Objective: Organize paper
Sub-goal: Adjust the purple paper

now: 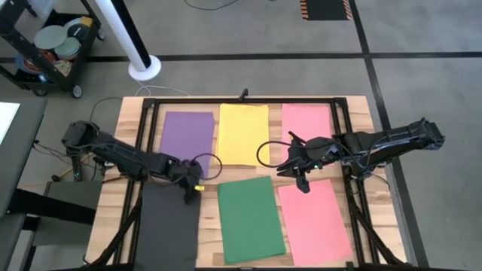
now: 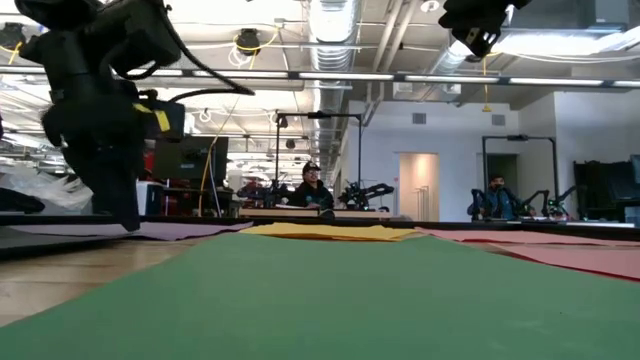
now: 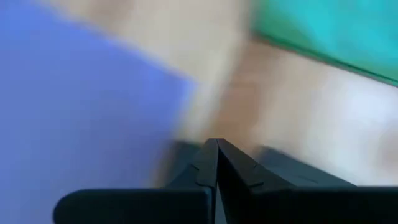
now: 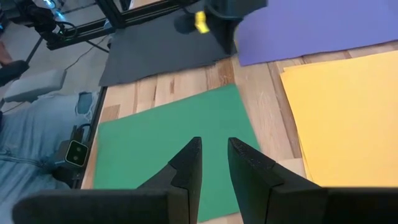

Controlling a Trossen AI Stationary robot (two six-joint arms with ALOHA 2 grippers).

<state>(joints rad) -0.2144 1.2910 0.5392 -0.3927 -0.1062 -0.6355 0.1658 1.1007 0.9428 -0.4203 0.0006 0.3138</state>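
The left gripper has its fingers pressed together, tip down at the upper right corner of the black sheet, with the purple sheet just beyond it. The right gripper hovers with fingers parted and nothing between them, above the gap between the green sheet and the near pink sheet. To slide the black sheet well, I would press lightly and drag slowly, so the corner does not buckle. Every sheet lies flat, long axis running from the near edge to the far edge; green is slightly skewed.
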